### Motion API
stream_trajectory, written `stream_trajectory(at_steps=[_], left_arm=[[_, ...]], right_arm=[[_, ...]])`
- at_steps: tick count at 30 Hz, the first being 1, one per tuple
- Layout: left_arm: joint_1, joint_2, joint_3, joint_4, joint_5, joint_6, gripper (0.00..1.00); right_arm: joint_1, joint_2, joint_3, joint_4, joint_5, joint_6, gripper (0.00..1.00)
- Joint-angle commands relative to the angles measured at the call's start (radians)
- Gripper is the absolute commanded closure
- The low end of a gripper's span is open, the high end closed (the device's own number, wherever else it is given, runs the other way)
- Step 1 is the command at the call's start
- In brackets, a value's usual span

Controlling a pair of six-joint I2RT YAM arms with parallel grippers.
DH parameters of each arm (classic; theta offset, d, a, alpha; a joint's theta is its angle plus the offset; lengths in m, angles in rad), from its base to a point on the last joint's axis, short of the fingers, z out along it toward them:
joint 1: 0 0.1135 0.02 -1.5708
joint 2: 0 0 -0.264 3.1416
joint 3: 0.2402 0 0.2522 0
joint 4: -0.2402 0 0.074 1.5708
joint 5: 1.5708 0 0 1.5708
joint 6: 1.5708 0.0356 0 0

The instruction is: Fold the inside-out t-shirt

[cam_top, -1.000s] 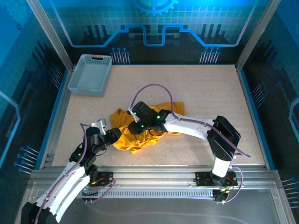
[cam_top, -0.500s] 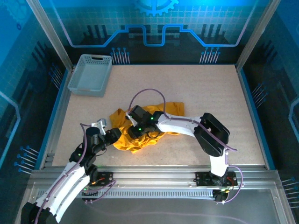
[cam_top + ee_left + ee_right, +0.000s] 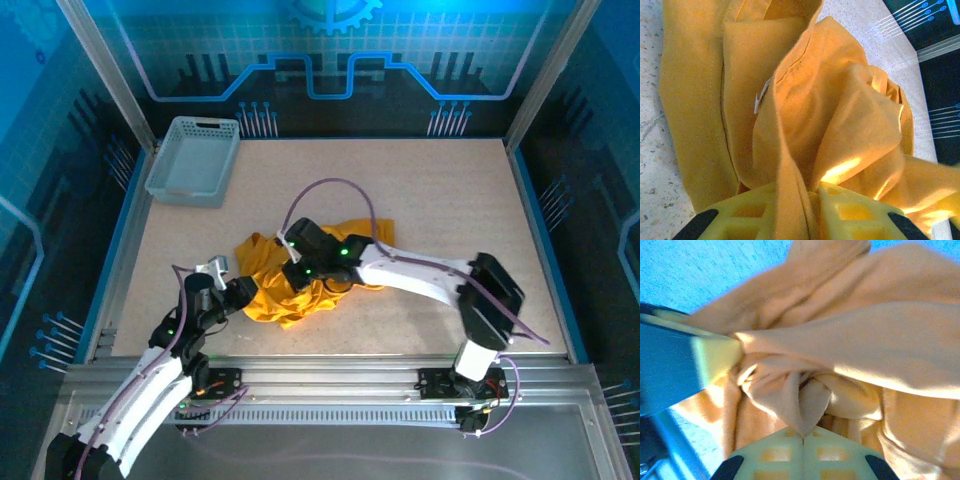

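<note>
T-shirt (image 3: 840,125) bunched; white seam tag (image 3: 760,101), too small to read

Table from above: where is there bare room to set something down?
Bare table right of the basket along the back wall, and the far right corner by the rail. Crowded: front middle, where left gripper and right gripper clamp the t-shirt.

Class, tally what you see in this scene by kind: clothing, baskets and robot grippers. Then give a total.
Yellow t-shirt: 1
Grey basket: 1
Grippers: 2, the left gripper and the right gripper
Total: 4
</note>
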Motion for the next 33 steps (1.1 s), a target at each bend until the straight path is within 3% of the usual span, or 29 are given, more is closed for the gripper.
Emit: stream_trajectory(at_steps=[1,8,11,16,19,22,24,27,33], left_arm=[[0.011,0.000,0.040,0.011,-0.021,0.029,0.84],[0.014,0.030,0.085,0.025,-0.024,0.054,0.90],[0.019,0.044,0.107,0.037,-0.013,0.054,0.94],[0.019,0.086,0.161,0.134,0.076,0.055,0.97],[0.018,0.162,0.210,0.231,0.196,0.074,0.99],[-0.002,0.270,0.293,0.263,0.289,0.123,1.00],[-0.005,0.322,0.354,0.186,0.258,0.149,1.00],[-0.005,0.335,0.337,0.138,0.156,0.160,1.00],[-0.005,0.274,0.217,0.200,0.160,0.111,1.00]], right_arm=[[-0.034,-0.141,-0.033,-0.022,0.029,-0.005,1.00],[-0.135,-0.342,-0.097,-0.029,-0.032,0.021,1.00],[-0.156,-0.449,-0.108,-0.047,0.007,-0.008,1.00],[-0.174,-0.566,-0.067,-0.130,0.019,-0.048,1.00],[-0.145,-0.587,-0.067,-0.117,-0.037,-0.083,1.00],[-0.081,-0.561,-0.080,-0.083,-0.038,-0.114,1.00],[-0.066,-0.488,-0.080,-0.087,0.012,-0.091,1.00],[-0.080,-0.358,-0.098,-0.101,0.075,-0.021,0.82],[-0.074,-0.104,-0.133,0.049,-0.121,0.072,0.61]])
